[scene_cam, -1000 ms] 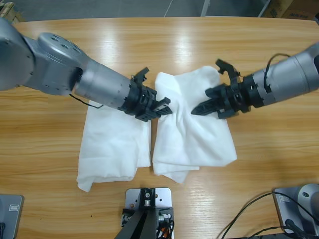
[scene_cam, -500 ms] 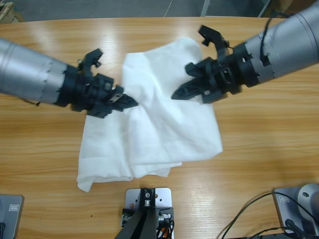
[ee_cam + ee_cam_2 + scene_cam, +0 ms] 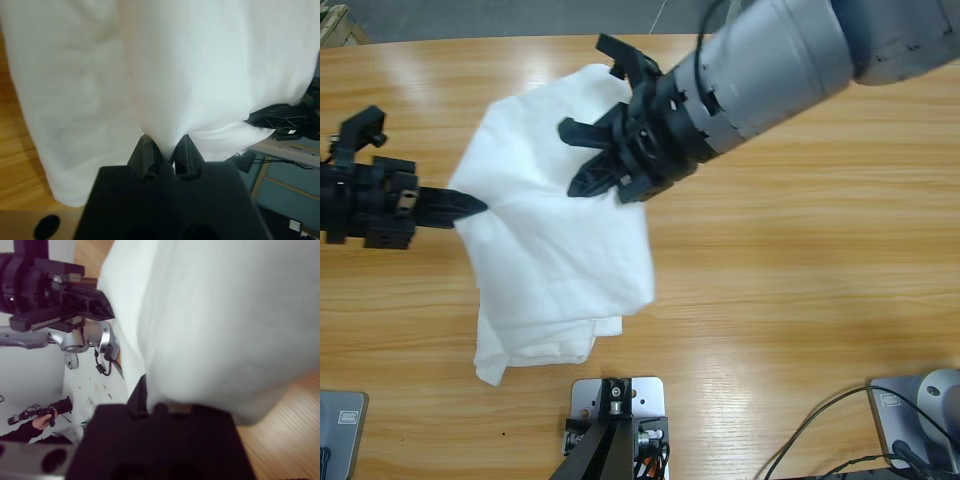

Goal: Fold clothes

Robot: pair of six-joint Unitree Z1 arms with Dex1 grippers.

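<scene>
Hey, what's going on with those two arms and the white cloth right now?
Left end effector shut on white garment. Right end effector pinching it too, cloth lifted between both. Lower part on wooden table. Nothing in the way.

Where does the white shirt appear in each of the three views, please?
High view: the shirt hangs left of centre, lifted between the two claws, its lower end on the table.
Left wrist view: it fills the upper frame, pinched in the left claw.
Right wrist view: it fills the right and centre.
Shared landmark: the wooden table.
</scene>
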